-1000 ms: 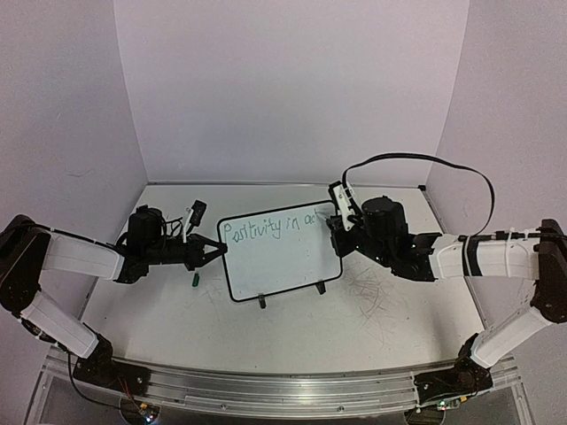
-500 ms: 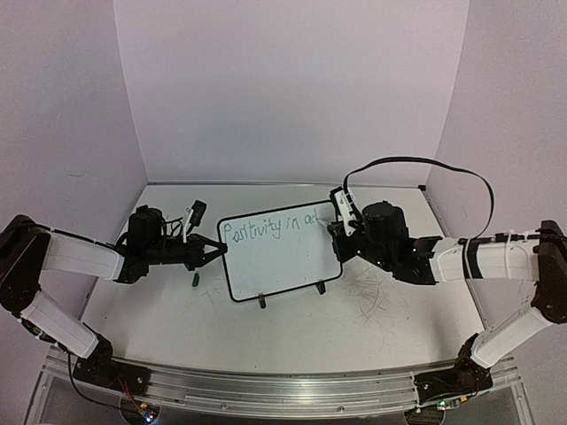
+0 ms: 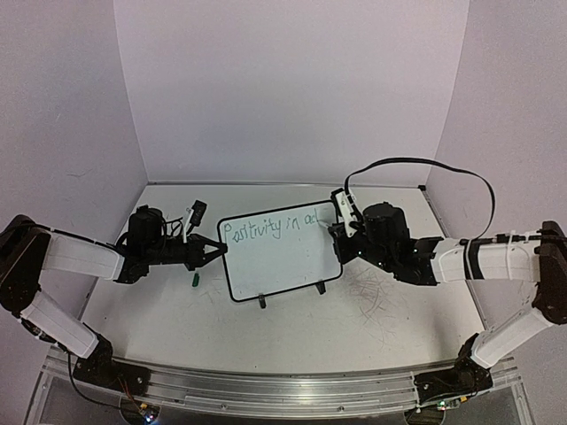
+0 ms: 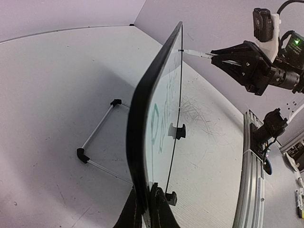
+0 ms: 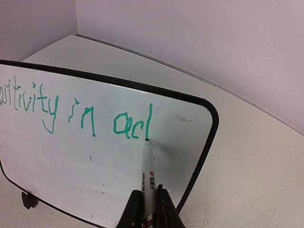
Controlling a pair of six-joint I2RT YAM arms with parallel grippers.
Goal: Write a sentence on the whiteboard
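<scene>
Nearest, table (image 3: 292,345): grey scribbles (image 3: 372,292) at 4 o'clock of the whiteboard (image 3: 279,266); small green object (image 3: 194,280) at 8 o'clock. Whiteboard: upright on wire stand (image 4: 97,137), mid-table. Left gripper (image 3: 221,249): pinched tight on its 9 o'clock rim. Right gripper (image 3: 337,232): at 2 o'clock, clamped on a marker (image 5: 148,173), tip touching the board. Sentence (image 3: 270,227): green, top line, ending "in ac" plus one upright stroke.
</scene>
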